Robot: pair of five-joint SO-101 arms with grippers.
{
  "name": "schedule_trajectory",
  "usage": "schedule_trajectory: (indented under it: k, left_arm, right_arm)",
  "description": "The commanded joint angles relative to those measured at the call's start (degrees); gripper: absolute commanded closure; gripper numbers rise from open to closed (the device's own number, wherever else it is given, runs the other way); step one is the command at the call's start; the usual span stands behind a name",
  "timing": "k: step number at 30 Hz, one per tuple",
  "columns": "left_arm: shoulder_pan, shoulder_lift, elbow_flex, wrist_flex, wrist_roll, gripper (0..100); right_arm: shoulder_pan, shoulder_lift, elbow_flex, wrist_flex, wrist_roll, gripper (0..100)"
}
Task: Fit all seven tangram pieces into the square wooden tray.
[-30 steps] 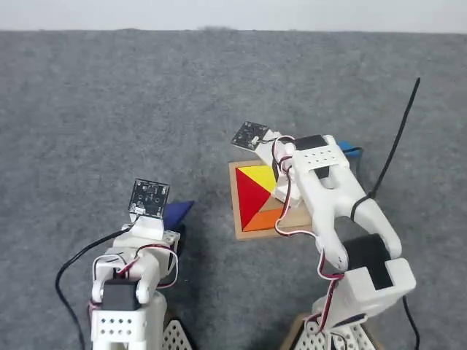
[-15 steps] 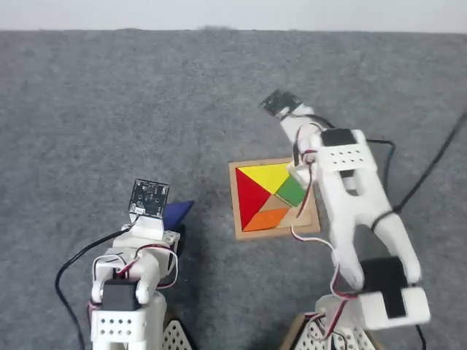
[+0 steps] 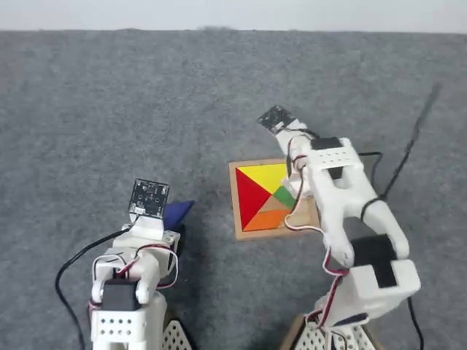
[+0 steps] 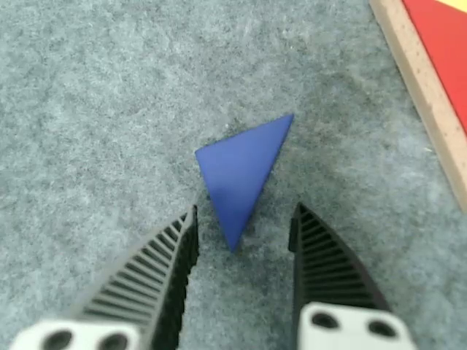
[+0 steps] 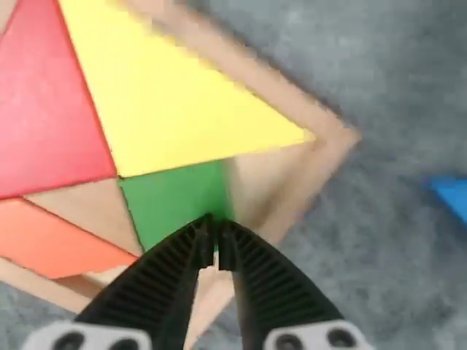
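Right gripper [image 5: 216, 244]: clenched, tips at green square wooden piece [image 5: 171, 200] in square wooden tray [image 5: 332, 135].
Left gripper [image 4: 245, 213]: released – straddles blue wooden triangle [image 4: 241, 171] outside tray.
Risk: could tilt that piece with a sideways push – jams.

Overhead cam, close wrist cams share tray [image 3: 263, 233].

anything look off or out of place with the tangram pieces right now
Two pieces lie on the grey cloth outside the tray: a dark blue triangle, its tip between the open fingers of the left gripper, and a light blue piece past the tray's corner.
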Motion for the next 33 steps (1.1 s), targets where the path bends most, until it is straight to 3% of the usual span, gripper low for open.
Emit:
schedule_trajectory:
  k: [1,19,33]
  left_arm:
    - [0.26,-1.05,-0.57,0.09,0.62,80]
    - [0.26,-1.05,-0.57,0.09,0.62,80]
    - [0.26,-1.05,-0.57,0.09,0.62,80]
  right_arm:
    - [-2.42,-0.22,-0.7,-0.48,-0.44,98.3]
    - [-11.21,-1.27,4.92,-0.4,-0.7,98.3]
    - [-11.38,-26.15,14.77,-0.92,-4.22,97.9]
